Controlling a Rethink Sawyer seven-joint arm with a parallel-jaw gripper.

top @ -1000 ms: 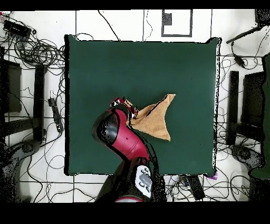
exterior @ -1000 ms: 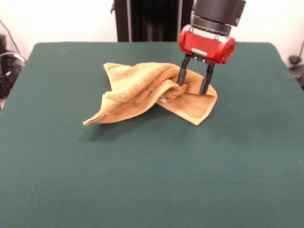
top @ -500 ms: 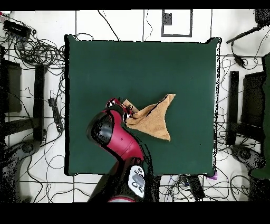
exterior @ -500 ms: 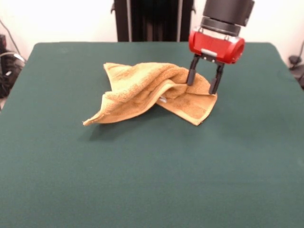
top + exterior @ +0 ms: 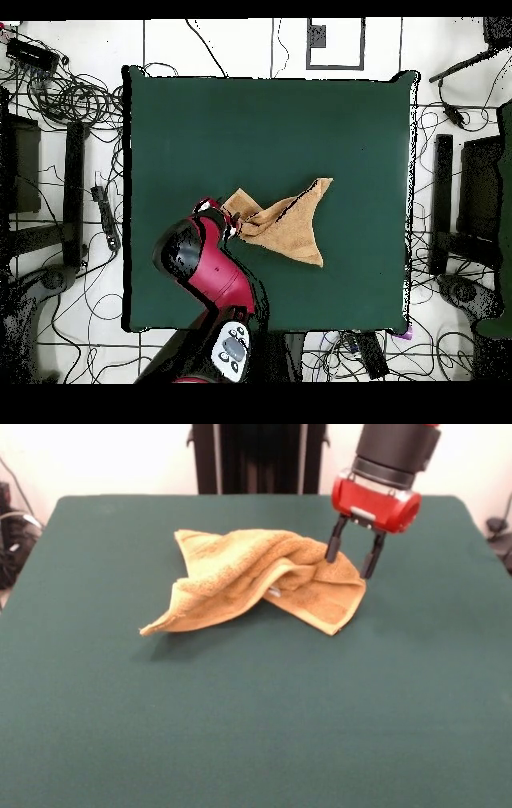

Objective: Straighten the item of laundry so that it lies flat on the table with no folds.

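From the front, one small golden-orange terry-cloth towel (image 5: 260, 578) lies crumpled on the dark green felt-covered tabletop (image 5: 256, 712), a little past the middle and toward the far side. It is bunched into ridges with one pointed corner stretched out toward the picture's left and a folded flap at its right end. A small pale tag shows near a fold in the middle of it; I cannot read any writing on it. My two dark fingers (image 5: 353, 558) hang below my red wrist housing, spread apart with nothing between them. One tip sits against the towel's upper right fold and the other is just off its right edge, over bare cloth. Compared with a second ago, I have slid to the picture's right and come down slightly: then both tips stood on the towel. The towel itself keeps the same shape and place.

From overhead, the one towel (image 5: 284, 223) lies near the tabletop's (image 5: 270, 110) centre, with a point reaching up and right. My red and black arm has swung leftward since a second ago, and my fingers (image 5: 231, 228) now sit at the towel's left end, more of which is uncovered.
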